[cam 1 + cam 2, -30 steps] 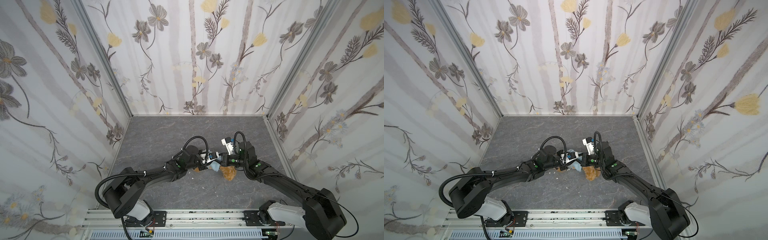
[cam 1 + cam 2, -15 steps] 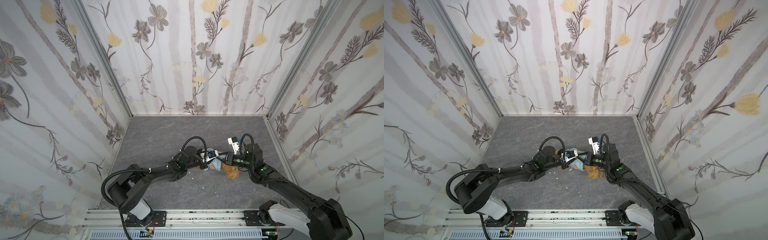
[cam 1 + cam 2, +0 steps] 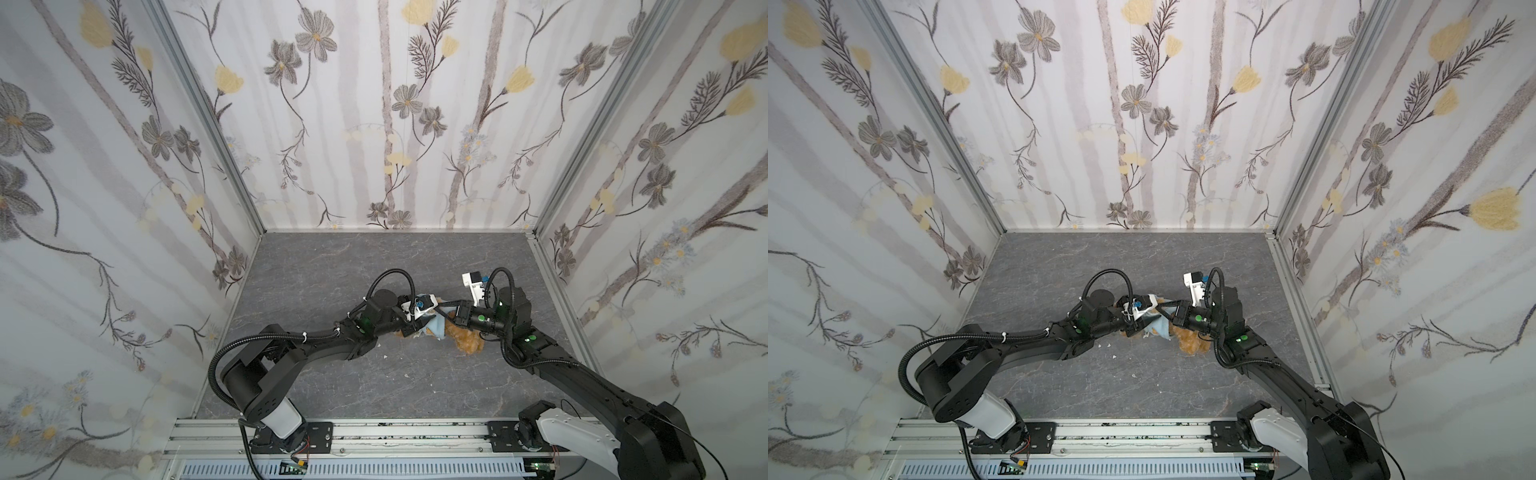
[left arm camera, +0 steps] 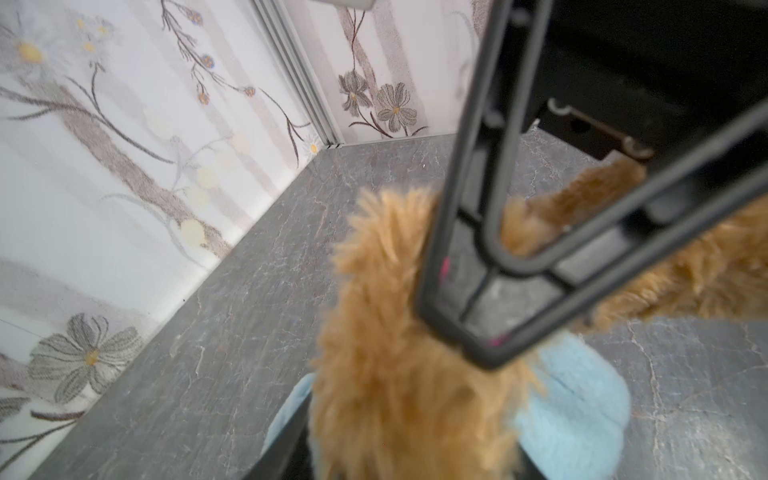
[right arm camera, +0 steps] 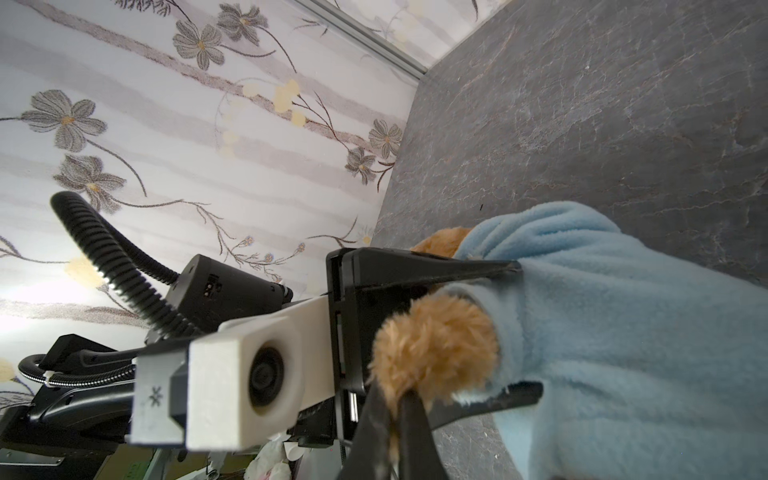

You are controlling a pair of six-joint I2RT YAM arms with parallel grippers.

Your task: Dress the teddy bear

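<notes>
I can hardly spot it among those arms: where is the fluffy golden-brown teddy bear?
In both top views the fluffy golden-brown teddy bear is held up above the grey marbled floor, right of centre, partly inside a light-blue fleece top.

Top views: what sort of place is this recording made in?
Probably a purpose-built robot recording booth, not a home. Floral-papered wall panels meet at aluminium corner posts, the floor is a grey marble-look tabletop, and a left arm and right arm bolted to a front rail work on a teddy bear.
</notes>
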